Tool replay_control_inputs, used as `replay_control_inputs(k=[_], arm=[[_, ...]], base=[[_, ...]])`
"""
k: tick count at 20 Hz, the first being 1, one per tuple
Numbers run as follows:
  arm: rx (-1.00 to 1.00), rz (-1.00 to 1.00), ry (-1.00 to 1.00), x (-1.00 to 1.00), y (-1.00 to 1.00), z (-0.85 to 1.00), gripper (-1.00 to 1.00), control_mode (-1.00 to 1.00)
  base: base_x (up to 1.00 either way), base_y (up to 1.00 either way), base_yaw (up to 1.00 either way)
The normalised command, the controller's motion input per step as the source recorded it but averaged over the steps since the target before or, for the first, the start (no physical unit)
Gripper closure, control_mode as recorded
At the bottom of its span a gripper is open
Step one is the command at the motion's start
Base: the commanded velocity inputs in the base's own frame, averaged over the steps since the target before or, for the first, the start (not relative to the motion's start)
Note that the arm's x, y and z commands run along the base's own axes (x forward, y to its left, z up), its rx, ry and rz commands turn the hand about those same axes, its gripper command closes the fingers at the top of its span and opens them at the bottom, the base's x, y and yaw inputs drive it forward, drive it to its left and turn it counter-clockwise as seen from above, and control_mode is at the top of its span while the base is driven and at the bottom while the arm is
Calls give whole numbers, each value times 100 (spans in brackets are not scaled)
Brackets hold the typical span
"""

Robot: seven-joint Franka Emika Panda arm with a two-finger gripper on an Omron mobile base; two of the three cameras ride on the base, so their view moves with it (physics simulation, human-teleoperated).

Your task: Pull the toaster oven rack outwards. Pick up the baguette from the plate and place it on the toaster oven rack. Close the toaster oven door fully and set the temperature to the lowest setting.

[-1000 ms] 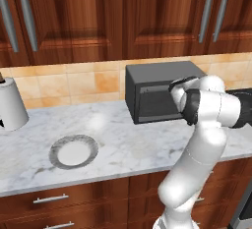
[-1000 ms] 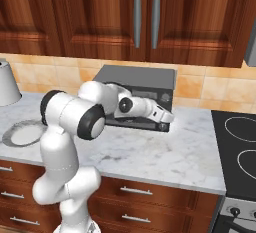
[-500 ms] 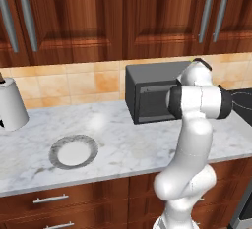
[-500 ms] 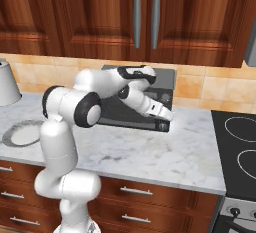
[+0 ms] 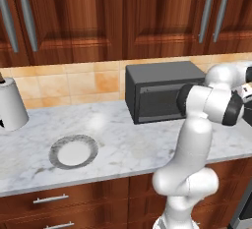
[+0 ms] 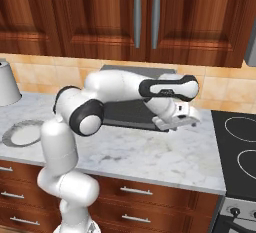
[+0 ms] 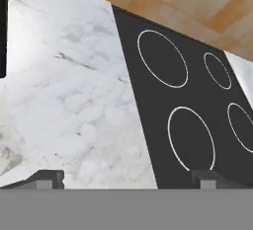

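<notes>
A: Gripper state?

B: In the hand view the gripper point(image 7: 126, 177) has its two dark fingertips point(image 7: 47, 177) at the bottom corners of the frame, spread wide apart, with nothing between them. Beneath them lies bare marble counter point(image 7: 64, 91) on the left and a black cooktop point(image 7: 192, 110) with white ring outlines on the right.

A: Where does the hand sit in the base views?

B: Right base view: the gripper point(image 6: 176, 122) is right of centre, just in front of the toaster oven's right end, above the counter point(image 6: 150, 152). In the left base view the hand is at the far right edge and mostly cut off.

A: Toaster oven?

B: The toaster oven point(image 5: 162, 93) stands at the back of the counter, centre-right in the left base view, against the tan tiled backsplash point(image 5: 74, 83). The toaster oven door point(image 5: 160, 102) looks upright and shut there. In the right base view the arm covers much of the oven point(image 6: 137, 69), so I cannot confirm the door from that side.

A: Plate?

B: The plate point(image 5: 74, 151) is lower left in the left base view, flat on the counter, well apart from the oven. Its white centre looks bare. In the right base view the plate point(image 6: 22, 132) is at the left edge.

A: Anything else?

B: A white canister point(image 5: 11, 105) at the far left, under the wooden cabinets point(image 5: 98, 16).
</notes>
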Motion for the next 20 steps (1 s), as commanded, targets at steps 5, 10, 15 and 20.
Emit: replay_control_inputs(k=[5,10,15,20], arm=[[18,-4,22,-86,0,55,-100,-100],[21,-15,-9,-98,0,40,-100,-100],[21,-14,-44,-99,0,50,-100,-100],[20,-19,-61,-60,14,41,-100,-100]], base=[[0,0,0],[0,0,0],[0,0,0],[0,0,0]])
